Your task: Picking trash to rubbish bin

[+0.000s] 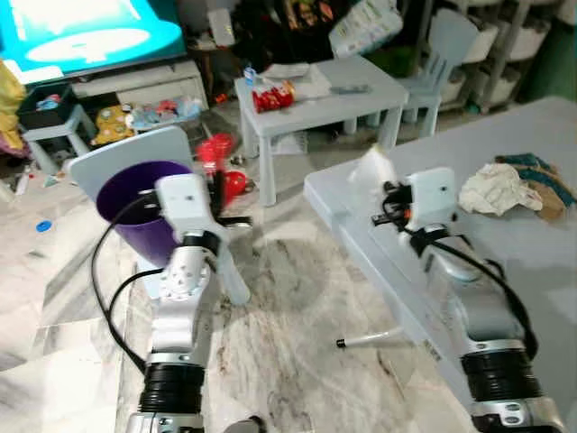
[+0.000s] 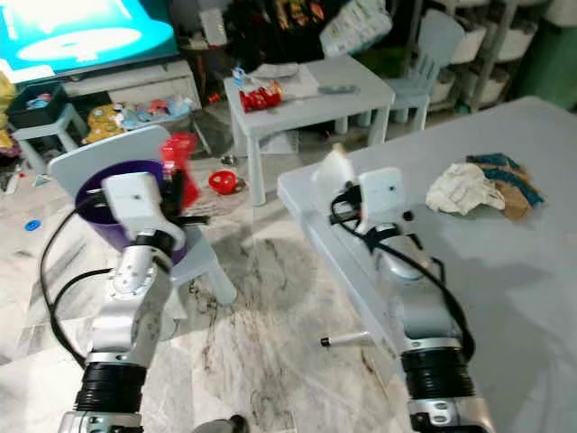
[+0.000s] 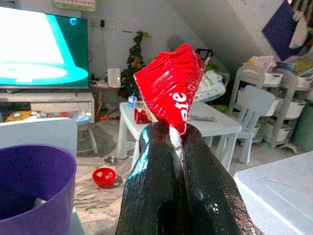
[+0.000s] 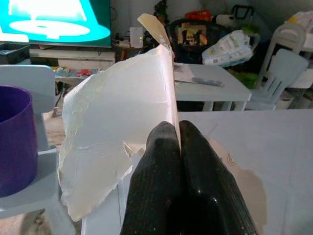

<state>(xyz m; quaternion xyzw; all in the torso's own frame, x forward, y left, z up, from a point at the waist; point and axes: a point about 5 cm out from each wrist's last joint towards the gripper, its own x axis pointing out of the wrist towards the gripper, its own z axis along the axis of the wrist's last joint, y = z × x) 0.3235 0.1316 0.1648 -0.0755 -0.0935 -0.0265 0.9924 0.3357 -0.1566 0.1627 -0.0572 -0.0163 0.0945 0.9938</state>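
Your left claw (image 3: 171,142) is clamped on a red wrapper (image 3: 170,90); the 2 black fingers (image 3: 149,186) pinch its lower end and the crumpled red foil, with white lettering, stands up above them. In the eye views that claw sits just beside the rim of the purple bin (image 1: 135,203), on the side toward the grey tabletop (image 1: 532,262). The bin stands on a pale blue child's chair (image 1: 108,161), with the chair back rising behind it. Something small and pale lies in the bottom of the bin; you cannot tell what it is.

Your right claw (image 4: 177,134) is closed flat on a white torn sheet (image 4: 117,132), which fans up and out from the fingertips. In the eye views this sheet (image 1: 372,170) is held over the near corner of the grey tabletop, above its edge.

Further along the same tabletop, well apart from the right claw, lies a crumpled white wad (image 1: 491,189) touching a brown and teal scrap (image 1: 541,180).

Behind, a small white table (image 1: 315,99) carries a solid red object (image 1: 273,96). A red ball-like object (image 2: 224,181) lies on the marble floor (image 1: 288,343) between that table and the chair. A lit screen (image 1: 86,32) glows at the back.
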